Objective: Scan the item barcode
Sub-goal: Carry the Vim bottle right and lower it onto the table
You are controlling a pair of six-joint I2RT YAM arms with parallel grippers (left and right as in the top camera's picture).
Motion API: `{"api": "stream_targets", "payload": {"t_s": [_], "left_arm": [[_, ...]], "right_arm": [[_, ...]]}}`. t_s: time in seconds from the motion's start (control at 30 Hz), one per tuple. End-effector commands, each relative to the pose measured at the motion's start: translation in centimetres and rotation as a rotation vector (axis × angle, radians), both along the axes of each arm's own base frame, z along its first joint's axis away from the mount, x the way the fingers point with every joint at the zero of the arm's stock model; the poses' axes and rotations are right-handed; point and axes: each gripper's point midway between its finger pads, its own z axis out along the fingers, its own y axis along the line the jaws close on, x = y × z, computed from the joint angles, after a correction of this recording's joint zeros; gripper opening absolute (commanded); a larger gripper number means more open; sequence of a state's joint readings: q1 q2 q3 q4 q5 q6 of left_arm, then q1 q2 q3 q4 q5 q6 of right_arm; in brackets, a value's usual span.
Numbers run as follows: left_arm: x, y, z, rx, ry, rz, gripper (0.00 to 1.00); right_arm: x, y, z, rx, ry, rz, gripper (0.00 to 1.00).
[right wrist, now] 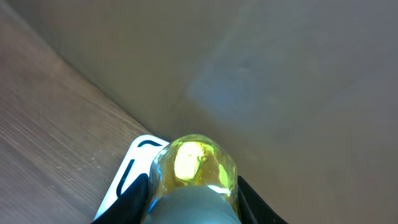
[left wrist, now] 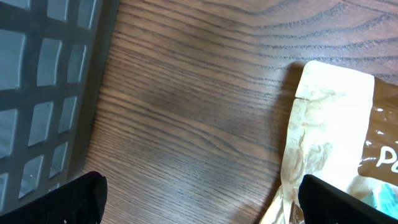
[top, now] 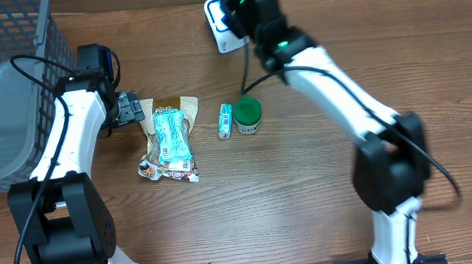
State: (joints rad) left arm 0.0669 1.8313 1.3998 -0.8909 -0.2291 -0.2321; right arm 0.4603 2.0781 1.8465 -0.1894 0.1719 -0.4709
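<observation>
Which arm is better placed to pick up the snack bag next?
Left. The left pincer is open right beside the snack bag; the right pincer is far from it and grips a yellow item.

The wooden table [top: 323,184] holds a green-lidded jar [top: 248,114]. Just left of the jar lies a teal box [top: 226,120]. A snack bag [top: 159,166] and a grey basket [top: 0,98] sit farther left, and the scanner [top: 222,35] beyond.

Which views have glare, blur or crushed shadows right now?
Right wrist: the gripped item has a yellow dome glaring, nearly blown out; the wall behind is soft and featureless. Left wrist: table grain is crisp, the left tool fingertips are crushed to black, and the snack bag edge is bright. Overhead: sharp except for the motion-blurred right arm, and evenly lit, with only soft shadows.
</observation>
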Motion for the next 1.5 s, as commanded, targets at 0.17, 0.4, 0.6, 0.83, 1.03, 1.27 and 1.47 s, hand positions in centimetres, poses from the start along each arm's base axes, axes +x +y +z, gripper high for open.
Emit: {"api": "stream_targets", "payload": {"t_s": [0.17,0.4,0.6,0.83,1.03,1.27,1.47], "left_arm": [[0.2,0.1,0.3,0.015,-0.006,-0.004,1.0],[0.2,0.1,0.3,0.015,-0.007,-0.004,1.0],[0.2,0.1,0.3,0.015,-0.006,-0.004,1.0],[0.2,0.1,0.3,0.015,-0.007,-0.004,1.0],[0.2,0.1,0.3,0.015,-0.007,-0.004,1.0],[0.2,0.1,0.3,0.015,-0.006,-0.004,0.99],[0.2,0.1,0.3,0.015,-0.006,-0.004,1.0]], "right_arm": [[-6.5,-13.4,7.4,0.413,0.235,-0.402,0.22],[-11.6,-23.0,-0.8,0.336,0.599,-0.714,0.22],[-14.7,-26.6,-4.8,0.365,0.784,-0.809,0.22],[-16.0,-29.3,-9.1,0.422,0.872,-0.886,0.27],[-16.7,-29.4,-11.0,0.415,0.902,-0.895,0.32],[-16.5,-29.4,-11.6,0.415,0.897,-0.895,0.35],[-16.6,-30.4,-11.6,0.376,0.874,-0.935,0.36]]}}
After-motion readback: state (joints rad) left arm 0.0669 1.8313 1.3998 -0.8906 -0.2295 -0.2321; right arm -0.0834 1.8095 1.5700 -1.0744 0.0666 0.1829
